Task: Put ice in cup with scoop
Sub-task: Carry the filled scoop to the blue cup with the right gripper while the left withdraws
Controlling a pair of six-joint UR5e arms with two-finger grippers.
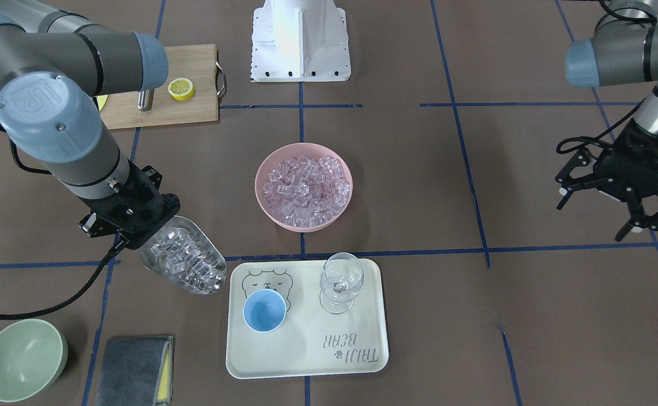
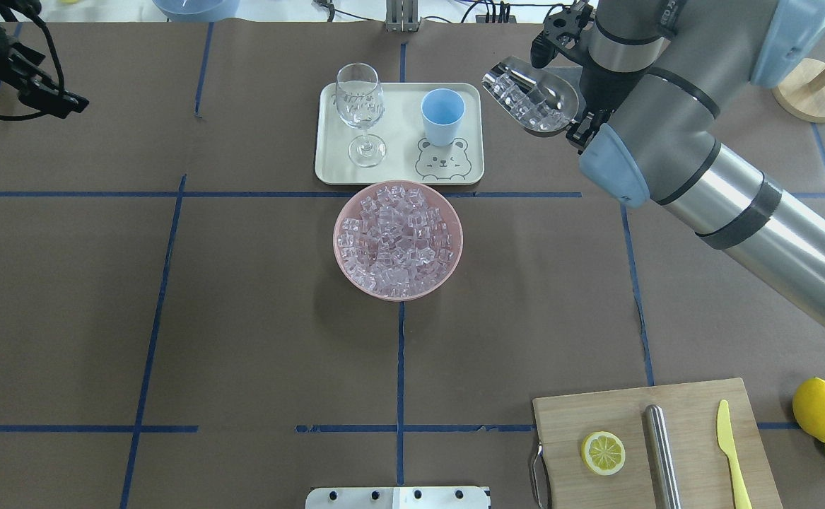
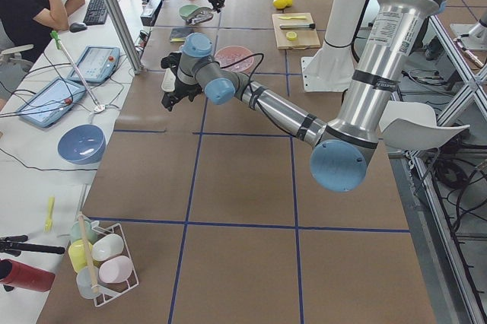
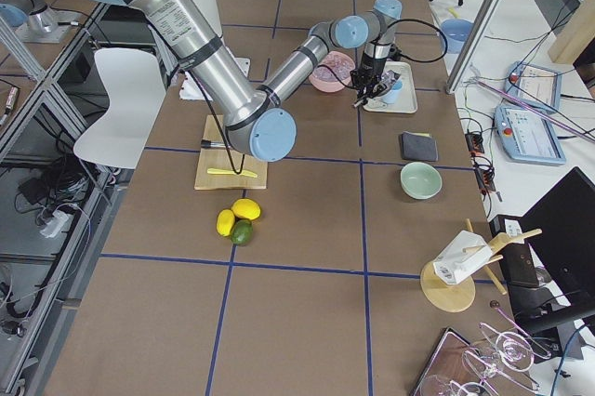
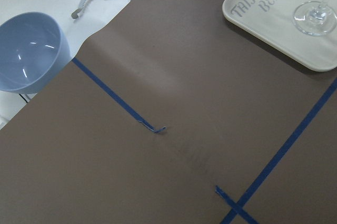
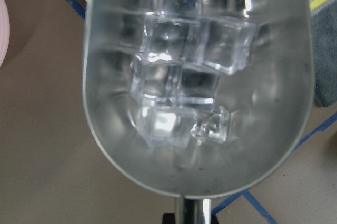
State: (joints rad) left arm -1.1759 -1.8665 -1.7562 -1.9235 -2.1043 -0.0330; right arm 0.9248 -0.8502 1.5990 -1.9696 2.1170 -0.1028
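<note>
Front-facing exterior view: several cubes of ice (image 1: 177, 252) lie in the trough of the scoop (image 1: 190, 270). The scoop hangs in the air above the brown table (image 1: 475, 316), just beside the tray's edge on the robot's right. Its open mouth points toward the cup (image 1: 264, 310) but stops short of it. The right wrist camera shows the clear cubes piled along the middle of the shiny trough.

The right gripper (image 1: 137, 225) is closed on the scoop's thin handle, though its fingers are mostly hidden behind the trough.

The cup stands upright on the cream tray (image 1: 306, 369), partly covering a bear's face drawn there, with its blue bottom bare. A clear stemmed wine glass (image 1: 340, 282) stands beside it on the same tray. The tray's lettering reads "TAIJI BEAR" with a small paw print, upside down from this side.

Just past the tray, toward the robot's base, a pink bowl (image 1: 266, 169) is heaped with more ice.

The left gripper (image 1: 602, 211) hovers well apart on the other side of the table, fingers spread wide and holding nothing.

A "UR" mark is moulded into the blue joint cap (image 1: 41, 107) of the right arm.

Further out on that arm's side sit a pale green bowl (image 1: 21, 358) and a folded grey cloth (image 1: 134, 369) with a yellow edge. A wooden cutting board (image 1: 193, 113) carries a lemon half (image 1: 181, 88) and a steel cylinder (image 1: 145, 100).
</note>
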